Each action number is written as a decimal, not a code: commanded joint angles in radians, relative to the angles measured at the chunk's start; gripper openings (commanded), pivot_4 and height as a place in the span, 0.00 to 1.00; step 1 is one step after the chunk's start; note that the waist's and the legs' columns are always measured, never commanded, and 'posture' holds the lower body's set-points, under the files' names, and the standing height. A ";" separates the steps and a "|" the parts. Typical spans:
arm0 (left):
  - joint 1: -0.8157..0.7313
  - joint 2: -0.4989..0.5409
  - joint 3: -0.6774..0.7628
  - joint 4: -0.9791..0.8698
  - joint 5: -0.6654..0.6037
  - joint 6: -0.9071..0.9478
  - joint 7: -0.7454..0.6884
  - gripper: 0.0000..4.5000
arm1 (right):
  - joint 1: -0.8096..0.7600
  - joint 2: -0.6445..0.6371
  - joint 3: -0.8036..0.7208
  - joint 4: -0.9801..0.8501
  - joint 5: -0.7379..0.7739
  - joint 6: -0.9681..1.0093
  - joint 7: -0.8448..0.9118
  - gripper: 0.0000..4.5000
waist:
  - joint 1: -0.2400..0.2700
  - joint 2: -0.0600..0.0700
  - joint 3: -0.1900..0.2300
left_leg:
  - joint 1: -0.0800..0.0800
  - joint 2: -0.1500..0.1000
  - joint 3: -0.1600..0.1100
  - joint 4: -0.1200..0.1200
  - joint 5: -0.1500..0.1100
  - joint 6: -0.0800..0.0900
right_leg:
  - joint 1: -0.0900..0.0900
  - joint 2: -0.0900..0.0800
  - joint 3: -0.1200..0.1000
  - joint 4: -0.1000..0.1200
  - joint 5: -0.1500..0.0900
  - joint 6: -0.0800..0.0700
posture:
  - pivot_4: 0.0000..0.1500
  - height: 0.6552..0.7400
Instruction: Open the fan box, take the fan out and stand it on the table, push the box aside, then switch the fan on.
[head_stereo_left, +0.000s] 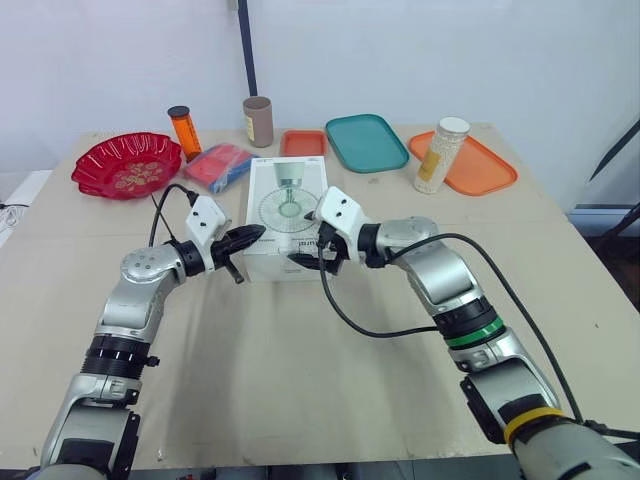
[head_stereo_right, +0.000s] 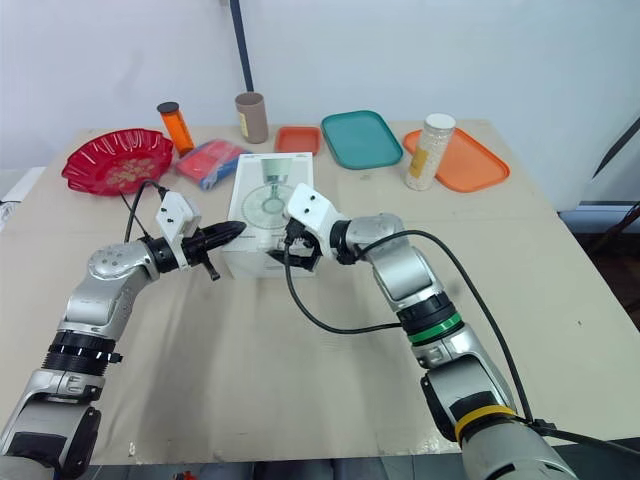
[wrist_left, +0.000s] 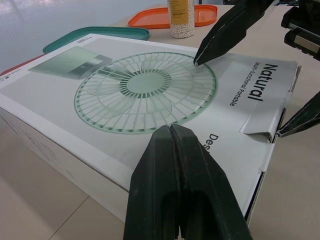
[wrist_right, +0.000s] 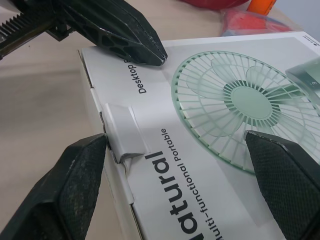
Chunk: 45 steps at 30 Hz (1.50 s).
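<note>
The white fan box (head_stereo_left: 285, 195) lies flat mid-table, a green fan printed on its lid, closed. Its tuck flap (wrist_right: 122, 131) on the near end sticks out slightly. My left gripper (head_stereo_left: 254, 233) is shut and empty, its tips resting on the lid's near left corner (wrist_left: 171, 131). My right gripper (head_stereo_left: 312, 246) is open and straddles the near edge of the box: one finger (wrist_right: 75, 185) sits at the front face beside the flap, the other finger (wrist_right: 285, 180) hovers over the printed fan. The fan itself is hidden inside the box.
Behind the box stand a red bowl (head_stereo_left: 127, 165), an orange bottle (head_stereo_left: 184, 130), a red and blue packet (head_stereo_left: 220, 165), a brown tube (head_stereo_left: 258, 120), a small orange tray (head_stereo_left: 303, 143), a teal tray (head_stereo_left: 365, 142) and a jar (head_stereo_left: 440, 155) in front of an orange tray (head_stereo_left: 485, 170).
</note>
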 joint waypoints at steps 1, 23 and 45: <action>0.001 -0.001 0.015 -0.031 0.000 -0.008 0.001 0.02 | -0.033 0.015 -0.043 -0.026 0.041 0.040 0.002 1.00 | 0.000 0.000 0.000 | 0.000 0.000 0.000 0.000 0.000 0.000 | 0.000 0.000 0.000 0.000 0.000 0.000 | 1.00 1.00; 0.026 -0.018 0.013 -0.060 0.002 -0.004 0.010 0.02 | -0.102 0.036 -0.130 0.051 0.077 0.114 -0.094 1.00 | 0.000 0.000 0.000 | 0.000 0.000 0.000 0.000 0.000 0.000 | 0.000 0.000 0.000 0.000 0.000 0.000 | 1.00 1.00; -0.003 0.012 0.020 -0.031 0.009 -0.004 -0.028 0.02 | 0.244 -0.228 -0.108 -0.371 0.277 0.183 0.142 1.00 | -0.001 0.000 0.000 | -0.001 0.002 0.001 0.001 -0.003 0.005 | 0.000 0.001 0.000 0.000 0.000 0.000 | 1.00 1.00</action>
